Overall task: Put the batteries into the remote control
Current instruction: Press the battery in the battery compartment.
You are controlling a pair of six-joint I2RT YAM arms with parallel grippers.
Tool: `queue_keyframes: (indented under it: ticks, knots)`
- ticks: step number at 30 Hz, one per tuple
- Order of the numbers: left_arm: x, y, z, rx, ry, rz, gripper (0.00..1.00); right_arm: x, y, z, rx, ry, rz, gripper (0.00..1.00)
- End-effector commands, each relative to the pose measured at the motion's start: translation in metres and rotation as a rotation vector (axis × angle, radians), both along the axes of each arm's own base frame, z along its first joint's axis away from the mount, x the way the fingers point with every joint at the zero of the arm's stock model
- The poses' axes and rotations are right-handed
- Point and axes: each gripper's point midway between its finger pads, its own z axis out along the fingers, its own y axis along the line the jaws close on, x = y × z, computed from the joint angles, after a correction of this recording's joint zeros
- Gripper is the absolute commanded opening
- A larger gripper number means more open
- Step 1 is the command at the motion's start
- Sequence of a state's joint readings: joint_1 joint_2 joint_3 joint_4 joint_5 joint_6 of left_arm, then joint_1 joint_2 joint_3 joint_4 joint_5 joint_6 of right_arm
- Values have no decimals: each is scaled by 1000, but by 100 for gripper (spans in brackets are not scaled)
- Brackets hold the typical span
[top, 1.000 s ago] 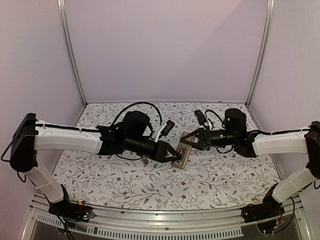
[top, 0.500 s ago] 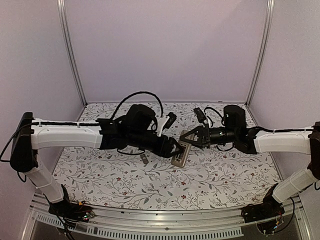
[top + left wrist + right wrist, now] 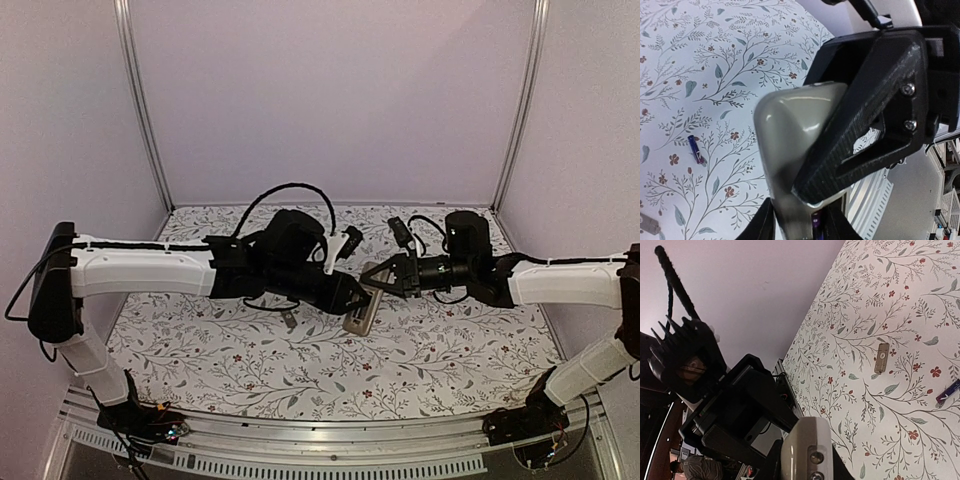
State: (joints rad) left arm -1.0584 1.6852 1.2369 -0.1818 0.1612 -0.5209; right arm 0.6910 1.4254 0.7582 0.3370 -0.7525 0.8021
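My right gripper (image 3: 378, 280) is shut on the remote control (image 3: 361, 313) and holds it tilted above the table. In the right wrist view the remote's whitish end with two small buttons (image 3: 807, 450) sticks out between my fingers (image 3: 774, 460). My left gripper (image 3: 352, 296) is close against the remote's tan-grey back (image 3: 790, 130). It is partly open around a slim purple battery (image 3: 816, 224) pressed beside the remote. The second battery (image 3: 696, 149) lies on the table and also shows in the right wrist view (image 3: 949, 390).
The small flat grey cover piece (image 3: 288, 320) lies on the floral table below my left forearm; it also shows in the right wrist view (image 3: 882, 358). The two grippers nearly touch over the middle of the table. Metal rail (image 3: 300, 440) runs along the near edge.
My left arm has reached further right and its gripper has closed in on the remote. The right gripper with the remote has stayed almost in place.
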Motion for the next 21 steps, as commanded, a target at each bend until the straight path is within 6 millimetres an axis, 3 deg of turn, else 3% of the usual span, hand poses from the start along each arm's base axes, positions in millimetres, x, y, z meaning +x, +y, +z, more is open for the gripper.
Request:
queue_keyframes:
  ticks: [1,4,9,11,15,18,21]
  knots:
    - [14,22,-34,122,2,65,36,-9,-7,28,59,-45,44,0]
    - [14,13,-20,90,-32,21,64,-4,-12,23,51,-31,28,0]
    - [21,10,13,35,-109,7,85,6,-28,6,29,-4,-16,0]
    - [30,18,22,33,-133,26,87,10,-41,0,20,-5,-42,0]
    - [52,41,20,62,-124,75,85,19,-69,-4,22,-26,-97,0]
    - [66,54,5,124,-110,106,81,17,-83,1,34,-76,-111,0]
    - [73,56,-24,219,-73,100,78,12,-88,8,42,-122,-112,0]
